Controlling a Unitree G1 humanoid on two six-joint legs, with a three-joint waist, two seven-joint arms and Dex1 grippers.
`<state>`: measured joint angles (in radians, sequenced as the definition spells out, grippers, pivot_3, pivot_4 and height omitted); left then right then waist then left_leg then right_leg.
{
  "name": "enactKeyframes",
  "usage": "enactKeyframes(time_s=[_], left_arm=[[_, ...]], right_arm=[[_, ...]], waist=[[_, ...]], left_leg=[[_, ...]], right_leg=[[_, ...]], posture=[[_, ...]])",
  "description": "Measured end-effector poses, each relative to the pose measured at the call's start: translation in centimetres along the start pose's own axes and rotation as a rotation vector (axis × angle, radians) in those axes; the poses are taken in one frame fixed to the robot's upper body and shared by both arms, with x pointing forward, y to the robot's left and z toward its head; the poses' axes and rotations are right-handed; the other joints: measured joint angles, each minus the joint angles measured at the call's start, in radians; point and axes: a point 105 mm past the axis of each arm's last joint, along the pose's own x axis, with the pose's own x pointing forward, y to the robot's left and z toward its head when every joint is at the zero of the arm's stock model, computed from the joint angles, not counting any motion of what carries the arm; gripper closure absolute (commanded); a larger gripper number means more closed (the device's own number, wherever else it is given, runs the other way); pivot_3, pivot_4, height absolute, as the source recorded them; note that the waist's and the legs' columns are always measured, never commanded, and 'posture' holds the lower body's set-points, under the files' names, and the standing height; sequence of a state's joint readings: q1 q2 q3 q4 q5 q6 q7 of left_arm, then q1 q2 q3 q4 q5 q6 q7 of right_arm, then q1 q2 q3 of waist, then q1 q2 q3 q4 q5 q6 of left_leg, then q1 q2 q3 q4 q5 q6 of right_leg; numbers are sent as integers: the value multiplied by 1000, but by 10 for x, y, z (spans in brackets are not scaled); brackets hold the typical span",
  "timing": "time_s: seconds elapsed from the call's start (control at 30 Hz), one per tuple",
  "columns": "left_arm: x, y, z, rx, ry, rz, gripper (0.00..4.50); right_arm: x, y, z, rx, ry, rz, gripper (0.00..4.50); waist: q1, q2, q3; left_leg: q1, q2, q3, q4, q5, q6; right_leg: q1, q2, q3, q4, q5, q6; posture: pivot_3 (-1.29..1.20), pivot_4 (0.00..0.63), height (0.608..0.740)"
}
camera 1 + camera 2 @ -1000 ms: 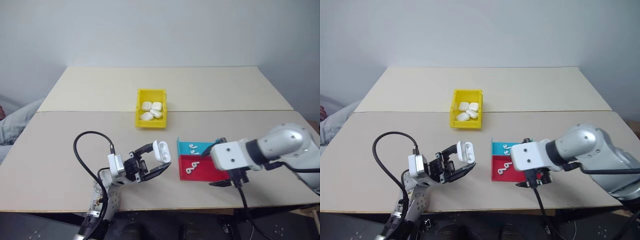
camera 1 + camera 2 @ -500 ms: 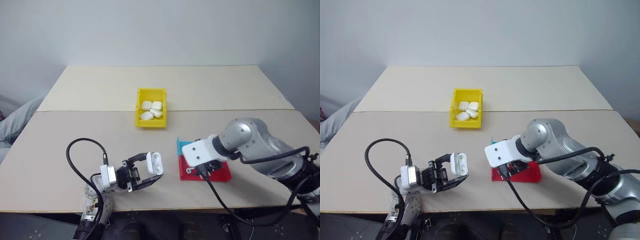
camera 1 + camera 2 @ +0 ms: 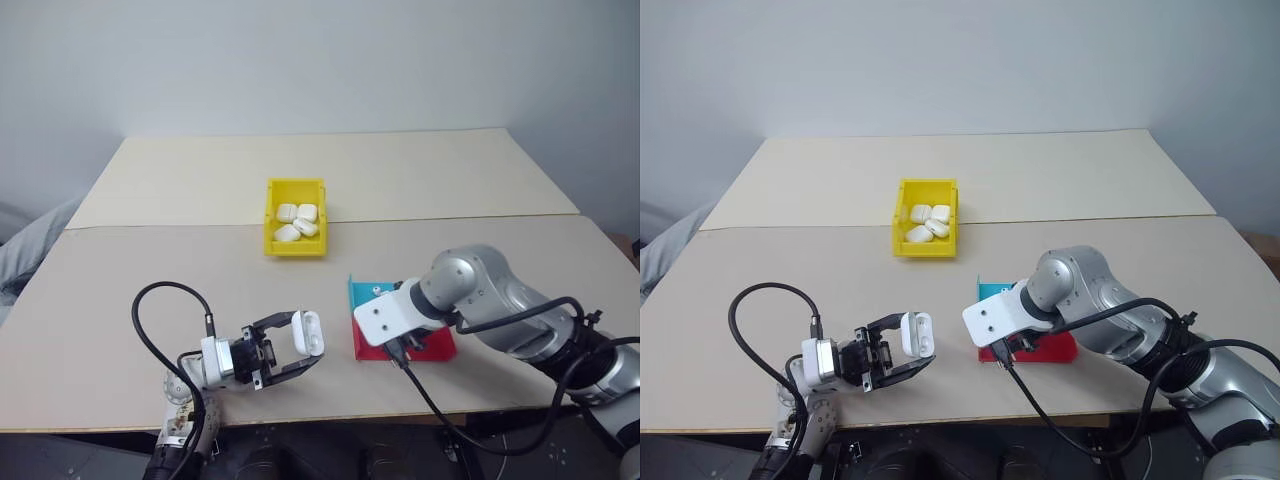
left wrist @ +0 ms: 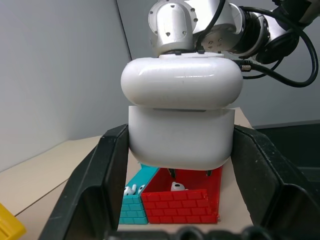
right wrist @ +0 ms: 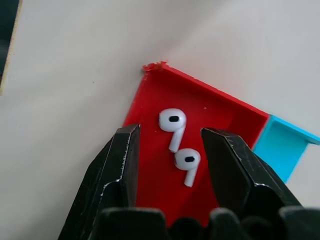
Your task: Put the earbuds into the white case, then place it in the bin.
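Table [image 3: 200,250]: L gripper [image 3: 300,345] clamps white case [image 3: 309,330].

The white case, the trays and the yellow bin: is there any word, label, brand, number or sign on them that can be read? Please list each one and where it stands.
None: no readable text stands on anything.
White case, held in the left tool: plain.
Red tray: a moulded brick pattern on the wall, no letters.
Blue tray: the same pattern.
Yellow bin: plain.
Earbuds: plain.
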<state>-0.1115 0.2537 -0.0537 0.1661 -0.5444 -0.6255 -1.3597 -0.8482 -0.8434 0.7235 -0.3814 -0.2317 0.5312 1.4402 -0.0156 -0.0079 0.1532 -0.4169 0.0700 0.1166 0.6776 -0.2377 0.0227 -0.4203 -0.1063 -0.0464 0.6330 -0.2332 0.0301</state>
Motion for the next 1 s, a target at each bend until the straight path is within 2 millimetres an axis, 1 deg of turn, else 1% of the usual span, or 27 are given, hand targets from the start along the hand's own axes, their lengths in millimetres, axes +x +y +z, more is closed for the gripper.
enactKeyframes(time_s=[0.13,0.43,0.6,0.93,0.97,1.0], left_arm=[[-1,-2,-1,22,5,-15,1701],[-2,-2,-1,21,10,-13,1701],[-6,-4,-2,15,27,-2,1701],[-7,-3,-4,14,46,16,1701],[-7,-3,-4,14,47,19,1701],[-7,-3,-4,14,48,22,1701]], right_arm=[[10,-1,-2,4,7,14,2135],[14,-4,-4,-10,29,3,2135],[19,-2,-8,-3,34,15,2135],[22,-4,-9,-20,46,15,2135],[22,-4,-9,-21,47,14,2427],[22,-4,-9,-21,48,14,2495]], waist=[[1,4,-2],[0,5,-3],[-1,5,-3],[-1,5,-3],[-1,5,-3],[-1,5,-3]], left_leg=[[1,0,2,0,0,0],[1,0,2,0,0,0],[1,0,2,-1,0,0],[1,0,2,-1,0,0],[1,0,2,0,0,0],[1,0,2,0,0,0]], right_leg=[[0,0,0,1,0,0],[0,0,0,1,0,-1],[0,0,0,1,0,-1],[0,0,0,1,0,-1],[0,0,0,1,0,-1],[0,0,0,1,0,-1]], posture=[[0,150,740],[0,150,740],[0,150,740],[0,150,740],[0,150,740],[0,150,740]])
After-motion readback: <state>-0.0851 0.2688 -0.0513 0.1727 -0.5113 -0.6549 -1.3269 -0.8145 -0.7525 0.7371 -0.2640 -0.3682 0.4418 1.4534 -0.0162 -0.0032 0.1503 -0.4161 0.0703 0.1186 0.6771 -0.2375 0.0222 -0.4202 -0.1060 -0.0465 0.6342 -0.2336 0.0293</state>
